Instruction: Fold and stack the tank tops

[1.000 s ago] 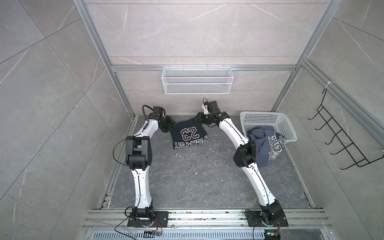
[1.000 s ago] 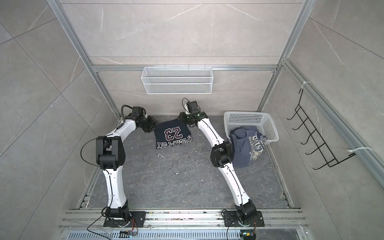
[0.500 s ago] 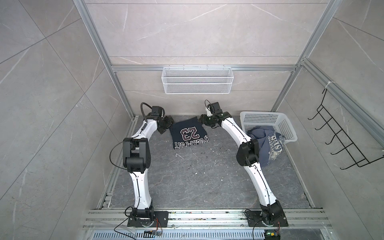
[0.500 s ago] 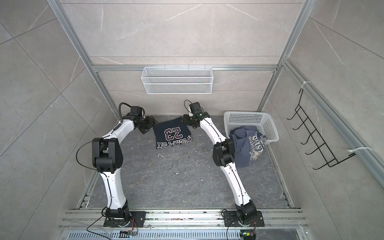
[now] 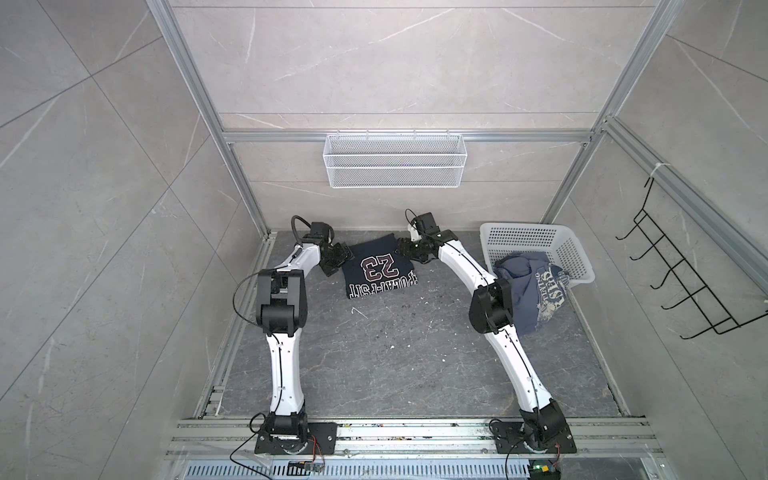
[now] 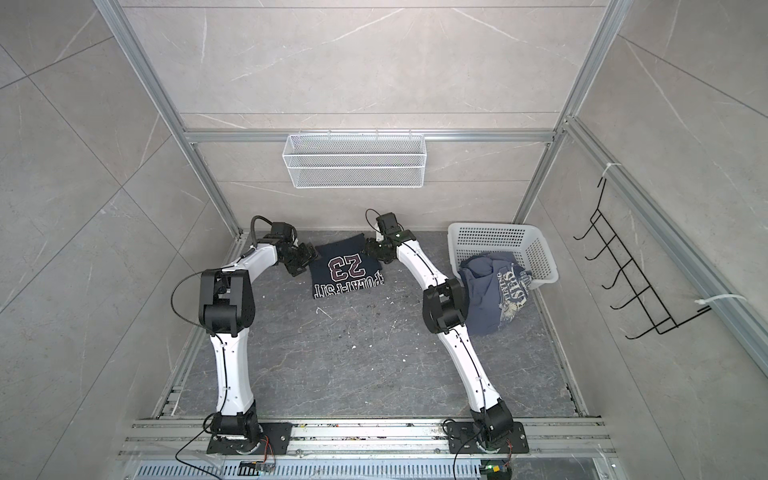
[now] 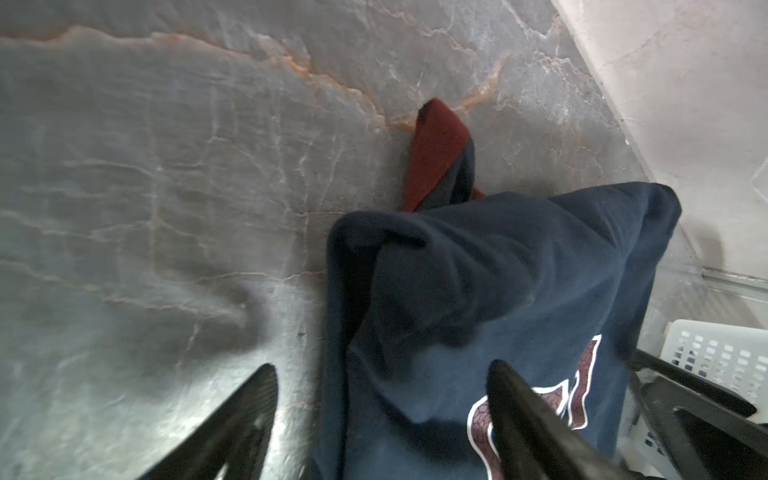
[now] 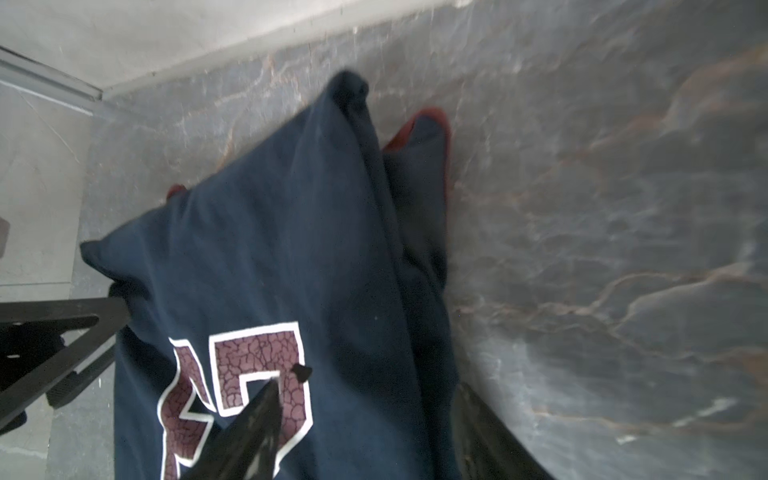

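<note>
Both grippers have come down over the last second and stay at the far corners of the navy tank top [image 5: 380, 270]; the cloth lies as it did.

Hazards, near to far. The slate-blue tank top [image 5: 536, 291] hangs unfolded over the near rim of the white basket [image 5: 571, 253] onto the table [image 5: 395, 357]. The right arm's elbow stands just beside it; whether they touch cannot be told. A sweep of that arm back toward the basket would probably drag the cloth further out. Well apart from the basket, on its left-arm side, the navy tank top lies folded to a rough square with the "23" uppermost. A maroon-trimmed strap [image 7: 436, 153] pokes out beyond its far edge, so the fold is judged loose there. A pinch that takes only the upper layer, or unequal pulls from the two sides, would likely open or skew it.

Pose. Each arm rises from its base, bends at a raised elbow and reaches toward the far wall, wrist pitched down. The left gripper [image 7: 382, 368] has its jaws apart, one finger over the table and one over the cloth, straddling the edge farther from the basket. The right gripper [image 8: 368, 382] likewise stands apart across the edge nearer the basket. Neither appears to clamp cloth.
</note>
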Robot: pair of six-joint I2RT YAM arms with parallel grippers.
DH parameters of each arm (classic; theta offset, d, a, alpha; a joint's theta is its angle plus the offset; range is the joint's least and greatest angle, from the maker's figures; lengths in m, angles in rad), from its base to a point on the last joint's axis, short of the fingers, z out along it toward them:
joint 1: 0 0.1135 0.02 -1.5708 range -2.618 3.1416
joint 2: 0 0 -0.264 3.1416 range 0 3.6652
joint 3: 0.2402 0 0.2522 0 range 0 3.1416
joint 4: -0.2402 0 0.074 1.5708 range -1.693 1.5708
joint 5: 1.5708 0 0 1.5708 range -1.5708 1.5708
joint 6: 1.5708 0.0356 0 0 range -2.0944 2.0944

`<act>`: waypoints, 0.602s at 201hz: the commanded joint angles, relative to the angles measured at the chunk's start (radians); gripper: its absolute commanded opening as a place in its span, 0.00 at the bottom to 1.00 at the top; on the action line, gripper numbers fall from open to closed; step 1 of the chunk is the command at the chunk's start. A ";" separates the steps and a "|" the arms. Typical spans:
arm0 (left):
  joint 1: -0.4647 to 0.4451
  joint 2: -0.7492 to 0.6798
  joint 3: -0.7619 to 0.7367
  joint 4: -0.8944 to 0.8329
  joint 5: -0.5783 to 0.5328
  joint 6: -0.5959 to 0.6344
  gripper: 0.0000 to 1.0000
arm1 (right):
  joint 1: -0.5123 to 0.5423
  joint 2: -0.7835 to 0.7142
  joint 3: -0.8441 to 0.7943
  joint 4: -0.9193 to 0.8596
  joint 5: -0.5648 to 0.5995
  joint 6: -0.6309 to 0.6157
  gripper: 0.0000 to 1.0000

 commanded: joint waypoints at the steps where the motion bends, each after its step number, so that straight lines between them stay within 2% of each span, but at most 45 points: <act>1: -0.020 -0.018 -0.027 0.046 0.051 0.007 0.72 | 0.030 -0.006 -0.070 -0.044 -0.022 -0.028 0.63; 20: -0.039 -0.040 -0.080 0.064 0.063 0.003 0.64 | 0.047 -0.061 -0.184 -0.027 -0.018 -0.038 0.58; 42: -0.063 -0.115 -0.198 0.102 0.053 0.003 0.59 | 0.067 -0.216 -0.465 0.102 -0.009 -0.036 0.54; 72: -0.110 -0.307 -0.445 0.167 0.004 -0.017 0.57 | 0.086 -0.451 -0.875 0.283 -0.006 0.009 0.54; 94: -0.185 -0.481 -0.665 0.218 -0.050 -0.049 0.56 | 0.104 -0.632 -1.181 0.404 0.004 0.035 0.55; 121: -0.279 -0.674 -0.884 0.233 -0.121 -0.124 0.58 | 0.115 -0.823 -1.442 0.473 0.006 0.055 0.62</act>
